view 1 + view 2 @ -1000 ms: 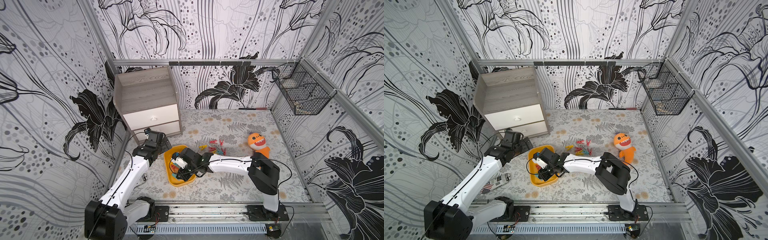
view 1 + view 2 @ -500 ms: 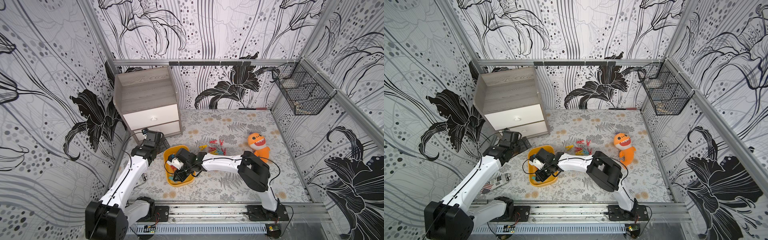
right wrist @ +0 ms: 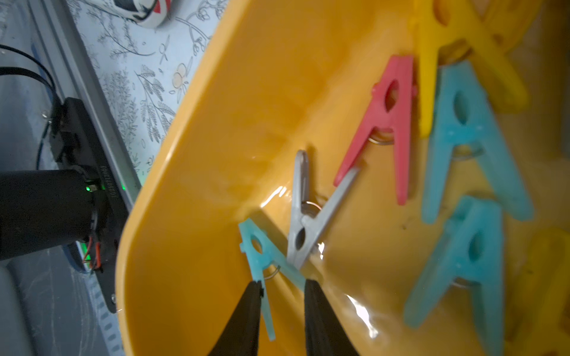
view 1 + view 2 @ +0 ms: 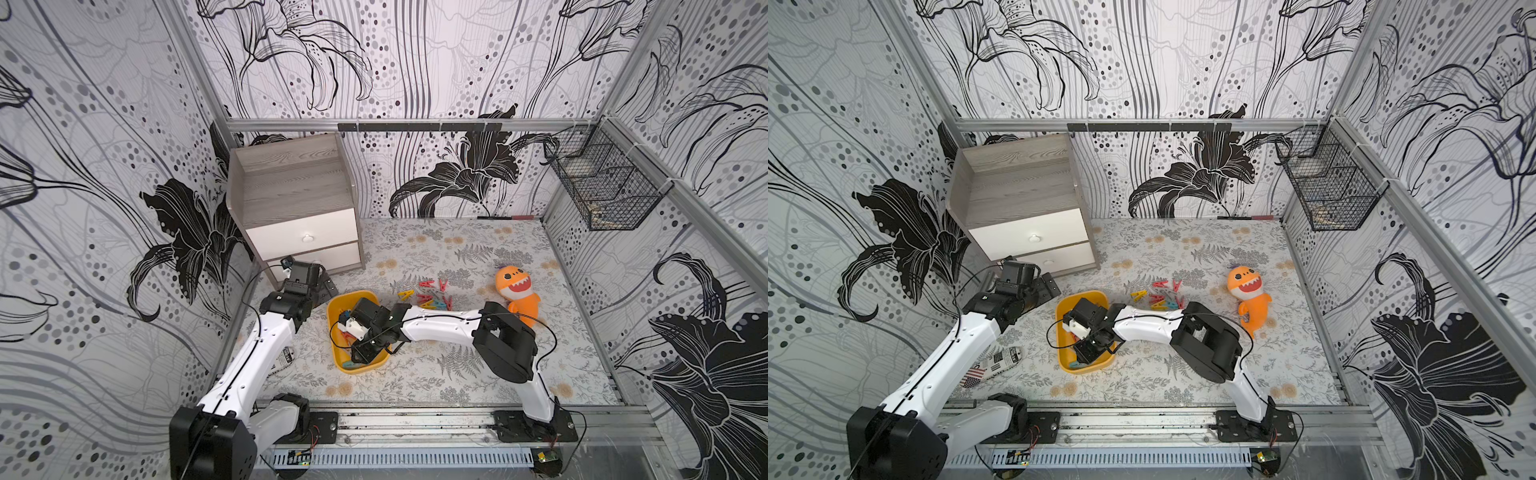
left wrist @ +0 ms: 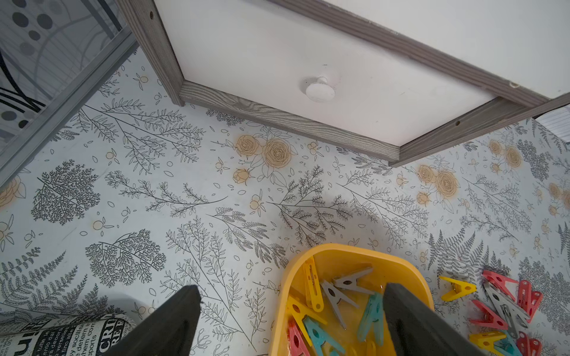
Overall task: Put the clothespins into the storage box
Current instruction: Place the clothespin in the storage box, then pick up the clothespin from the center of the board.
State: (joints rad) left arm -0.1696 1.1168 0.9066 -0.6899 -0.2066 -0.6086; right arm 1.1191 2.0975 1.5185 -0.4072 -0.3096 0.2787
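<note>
The yellow-orange storage box lies on the floral mat. Several clothespins in yellow, teal, red and grey lie in it. More clothespins lie loose on the mat, right of the box. My right gripper reaches down into the box's near end. Its fingers stand a little apart, with a teal clothespin between them by its legs, next to a grey one. My left gripper hovers wide open over the box's far left corner, holding nothing.
A grey wood drawer cabinet stands at the back left, just beyond my left gripper. An orange shark plush lies at the right. A black wire basket hangs on the right wall. A newsprint-patterned roll lies left of the box.
My right gripper has sunk lower into the box. The left arm has stayed almost still.
</note>
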